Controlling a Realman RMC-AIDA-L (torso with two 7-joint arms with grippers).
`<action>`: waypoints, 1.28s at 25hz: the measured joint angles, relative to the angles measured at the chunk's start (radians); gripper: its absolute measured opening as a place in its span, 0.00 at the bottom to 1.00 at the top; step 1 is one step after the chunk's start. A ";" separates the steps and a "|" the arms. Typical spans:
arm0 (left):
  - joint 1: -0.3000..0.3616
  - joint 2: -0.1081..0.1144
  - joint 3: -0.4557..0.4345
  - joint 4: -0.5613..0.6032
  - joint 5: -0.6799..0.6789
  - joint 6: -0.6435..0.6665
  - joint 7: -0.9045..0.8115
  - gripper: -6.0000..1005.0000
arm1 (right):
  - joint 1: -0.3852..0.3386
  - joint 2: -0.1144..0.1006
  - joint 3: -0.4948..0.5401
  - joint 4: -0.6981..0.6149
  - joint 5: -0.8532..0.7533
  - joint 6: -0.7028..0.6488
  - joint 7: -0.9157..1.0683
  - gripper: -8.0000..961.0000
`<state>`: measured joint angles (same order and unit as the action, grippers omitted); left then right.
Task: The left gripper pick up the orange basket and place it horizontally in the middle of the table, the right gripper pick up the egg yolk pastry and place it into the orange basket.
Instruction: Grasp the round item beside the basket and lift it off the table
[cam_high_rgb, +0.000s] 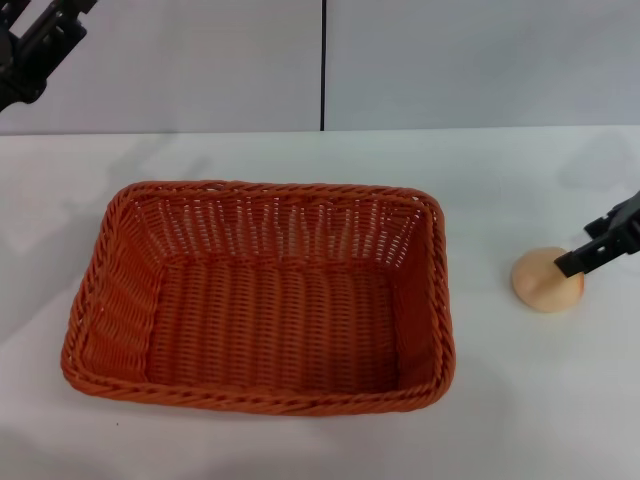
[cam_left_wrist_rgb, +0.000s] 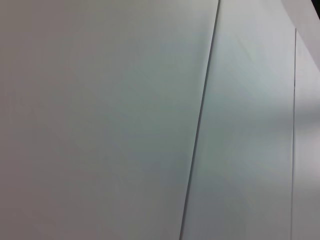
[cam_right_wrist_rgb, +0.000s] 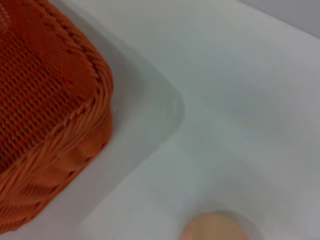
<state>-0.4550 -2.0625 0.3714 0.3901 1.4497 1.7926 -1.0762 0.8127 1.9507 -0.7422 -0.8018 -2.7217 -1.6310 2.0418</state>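
Observation:
The orange basket (cam_high_rgb: 262, 296) lies flat and lengthwise across the middle of the white table (cam_high_rgb: 520, 400), with nothing inside it. The egg yolk pastry (cam_high_rgb: 545, 281) rests on the table to the basket's right, a short gap away. My right gripper (cam_high_rgb: 577, 250) reaches in from the right edge, open, its lower fingertip over the pastry's right rim. In the right wrist view, a corner of the basket (cam_right_wrist_rgb: 45, 115) and the top of the pastry (cam_right_wrist_rgb: 215, 229) show. My left gripper (cam_high_rgb: 30, 50) is raised at the far left, well away from the basket.
A pale wall with a dark vertical seam (cam_high_rgb: 323, 65) stands behind the table. The left wrist view shows only that wall panel (cam_left_wrist_rgb: 100, 120). Bare tabletop surrounds the basket on all sides.

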 joint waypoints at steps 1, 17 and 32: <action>-0.002 0.000 0.003 0.000 0.000 -0.004 0.000 0.71 | 0.000 0.005 -0.002 0.000 -0.001 0.006 0.000 0.82; -0.001 0.001 0.023 -0.001 -0.005 -0.028 0.001 0.71 | 0.031 0.026 -0.078 0.071 -0.005 0.077 0.027 0.82; -0.002 -0.001 0.029 -0.001 0.000 -0.029 -0.005 0.71 | 0.001 0.054 -0.100 0.010 -0.023 0.078 0.030 0.52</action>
<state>-0.4572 -2.0632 0.4007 0.3896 1.4497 1.7638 -1.0815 0.8137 2.0047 -0.8421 -0.7922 -2.7452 -1.5525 2.0722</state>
